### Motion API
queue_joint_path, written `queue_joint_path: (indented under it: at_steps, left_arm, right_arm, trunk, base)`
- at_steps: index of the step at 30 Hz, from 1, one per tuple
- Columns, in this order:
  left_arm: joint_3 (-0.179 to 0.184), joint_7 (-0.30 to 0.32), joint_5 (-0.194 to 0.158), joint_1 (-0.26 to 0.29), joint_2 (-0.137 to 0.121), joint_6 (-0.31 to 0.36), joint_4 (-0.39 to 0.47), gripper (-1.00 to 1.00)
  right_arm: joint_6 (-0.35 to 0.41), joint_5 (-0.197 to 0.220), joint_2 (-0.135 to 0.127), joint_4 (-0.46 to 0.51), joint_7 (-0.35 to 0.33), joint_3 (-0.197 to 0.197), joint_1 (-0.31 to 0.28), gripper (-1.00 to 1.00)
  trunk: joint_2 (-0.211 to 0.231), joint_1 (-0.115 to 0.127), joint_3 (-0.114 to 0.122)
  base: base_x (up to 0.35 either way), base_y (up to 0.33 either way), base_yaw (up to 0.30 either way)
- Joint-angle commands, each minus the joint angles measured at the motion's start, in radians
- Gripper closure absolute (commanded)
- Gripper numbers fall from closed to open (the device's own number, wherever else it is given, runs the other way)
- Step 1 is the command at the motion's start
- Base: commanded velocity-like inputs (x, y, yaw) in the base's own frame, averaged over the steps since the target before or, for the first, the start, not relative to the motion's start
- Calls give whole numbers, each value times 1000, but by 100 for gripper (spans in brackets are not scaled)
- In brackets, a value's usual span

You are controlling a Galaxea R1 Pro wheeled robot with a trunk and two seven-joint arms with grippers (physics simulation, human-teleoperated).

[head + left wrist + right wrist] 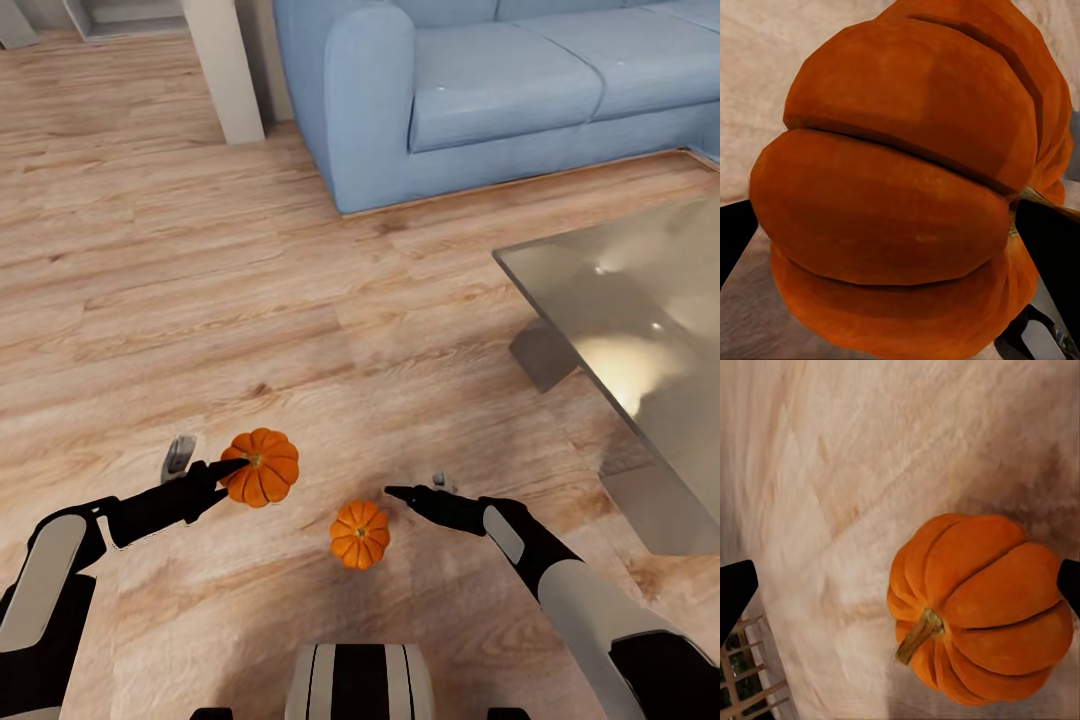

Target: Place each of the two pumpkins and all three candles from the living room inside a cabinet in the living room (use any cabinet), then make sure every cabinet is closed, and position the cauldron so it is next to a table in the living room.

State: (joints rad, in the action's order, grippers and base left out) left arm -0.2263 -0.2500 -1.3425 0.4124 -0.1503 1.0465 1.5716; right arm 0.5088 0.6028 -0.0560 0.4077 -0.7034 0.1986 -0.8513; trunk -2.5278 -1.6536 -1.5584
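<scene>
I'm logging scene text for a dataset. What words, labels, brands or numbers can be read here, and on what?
None: no readable text on either pumpkin, the sofa, the table, the floor or the robot's arms.

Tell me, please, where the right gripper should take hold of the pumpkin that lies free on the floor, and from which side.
Probably from above, jaws across the ribbed body of the free pumpkin at its widest part, not the thin stem. It sits stem-up on the wood floor, and the right gripper hovers open beside it.
</scene>
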Motion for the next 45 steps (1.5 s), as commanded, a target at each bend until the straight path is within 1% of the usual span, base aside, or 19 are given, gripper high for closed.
queue_joint_path:
  at_steps: [1, 4, 7, 8, 12, 29, 34, 42, 45]
  left_arm:
    - [0, 1, -3, -2, 0, -1, 1, 100]
    - [-6, -3, -10, -4, 1, -3, 1, 100]
    - [-56, 1, -37, -14, 2, -3, 7, 100]
    - [-66, 1, -44, -17, 2, -3, 8, 100]
    - [-80, 1, -53, -22, 3, -1, 10, 100]
    - [-82, 3, -56, -23, 3, 1, 10, 100]
    - [-82, 3, -56, -23, 3, 1, 10, 100]
    - [-82, 5, -56, -23, 2, 1, 10, 100]
    - [-82, 5, -56, -23, 2, 1, 10, 100]
  right_arm:
    - [0, 0, 0, -2, 3, 1, 0, -100]
    - [-1, -2, 2, -16, 18, 2, 0, -100]
    - [-2, -4, 11, -33, 26, 2, 0, -100]
    - [-2, -5, 13, -36, 29, 2, 0, -100]
    - [-2, -7, 15, -39, 33, 2, 0, -100]
    - [-3, -9, 16, -40, 35, 2, 0, -100]
    - [-3, -9, 16, -40, 39, 2, 0, -100]
    - [-3, -9, 16, -39, 47, 2, 0, -100]
    - [-3, -9, 15, -38, 47, 2, 0, -100]
  trunk:
    - [0, 0, 0]
    - [0, 0, 0]
    - [-1, -1, -12]
    - [-1, -2, -15]
    - [-2, -4, -31]
    - [-6, -11, -97]
    - [-7, -14, -116]
    - [-7, -14, -116]
    - [-8, -15, -128]
  base:
    - [250, 25, 0]
    - [115, 12, 0]
    - [36, 4, 0]
    - [14, 1, 0]
    - [6, 1, 0]
    - [0, 0, 0]
    - [0, 0, 78]
    - [0, 0, 222]
    - [0, 0, 68]
